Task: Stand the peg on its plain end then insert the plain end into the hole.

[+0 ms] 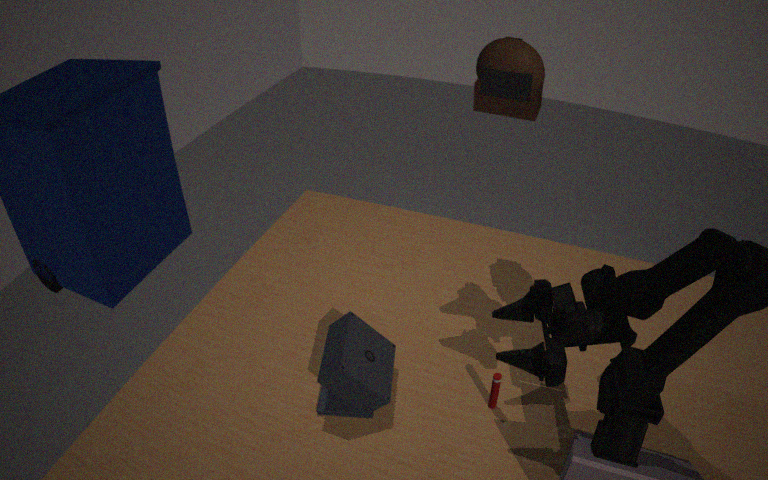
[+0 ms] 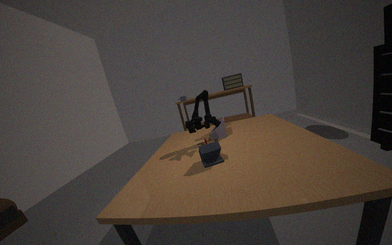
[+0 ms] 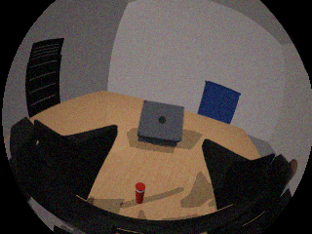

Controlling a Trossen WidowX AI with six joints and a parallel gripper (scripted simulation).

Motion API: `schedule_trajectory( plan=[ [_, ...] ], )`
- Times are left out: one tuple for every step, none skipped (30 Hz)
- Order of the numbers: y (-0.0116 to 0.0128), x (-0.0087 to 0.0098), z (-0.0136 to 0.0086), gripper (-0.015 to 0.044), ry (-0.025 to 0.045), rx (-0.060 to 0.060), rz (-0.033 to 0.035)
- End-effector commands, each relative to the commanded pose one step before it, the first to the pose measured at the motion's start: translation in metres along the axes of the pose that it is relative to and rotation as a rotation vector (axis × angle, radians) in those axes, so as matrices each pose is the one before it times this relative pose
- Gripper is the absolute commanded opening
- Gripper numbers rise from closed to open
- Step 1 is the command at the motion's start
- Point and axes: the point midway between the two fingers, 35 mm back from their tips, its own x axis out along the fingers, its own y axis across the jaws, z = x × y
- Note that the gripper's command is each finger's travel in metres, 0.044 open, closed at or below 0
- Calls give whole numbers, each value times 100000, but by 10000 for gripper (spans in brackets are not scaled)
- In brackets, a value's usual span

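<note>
The red peg stands upright on the table, its white-banded end up and its plain end down. Nothing touches it. My gripper is wide open and empty, raised above the table. In the wrist view the peg shows low between the two spread fingers, a little left of the middle. The dark grey sloped panel stands beyond the peg. Its single hole is empty; in the exterior view the hole face is hidden.
The wooden table bears the panel, the peg and the arm's base. A blue bin is beyond the table edge. A second bench with a framed object is behind the arm.
</note>
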Motion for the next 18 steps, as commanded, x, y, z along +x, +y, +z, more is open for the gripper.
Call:
schedule_trajectory(
  plan=[
    [328,-537,2767,440,-582,298,-1961],
    [149,-159,619,440,-398,60,-590],
    [168,-172,608,440,-471,95,-640],
    [186,-185,596,440,-546,132,-686],
    [202,-198,583,440,-624,171,-728],
    [217,-210,567,440,-701,211,-764],
    [185,-177,445,440,-622,199,-639],
    [115,-110,262,440,-398,133,-393],
    [39,-37,87,440,-137,47,-132],
    [0,0,0,440,0,0,0],
    [0,0,0,440,0,0,0],
    [-2,18,-32,440,304,466,159],
    [-5,55,-95,440,920,1388,480],
    [-6,93,-160,440,1562,2281,806],
    [-4,114,-194,440,1929,2691,978],
    [-1,116,-196,440,1981,2628,983],
    [1,118,-198,440,2034,2563,985],
    [3,120,-199,440,2085,2496,982]
  ],
)
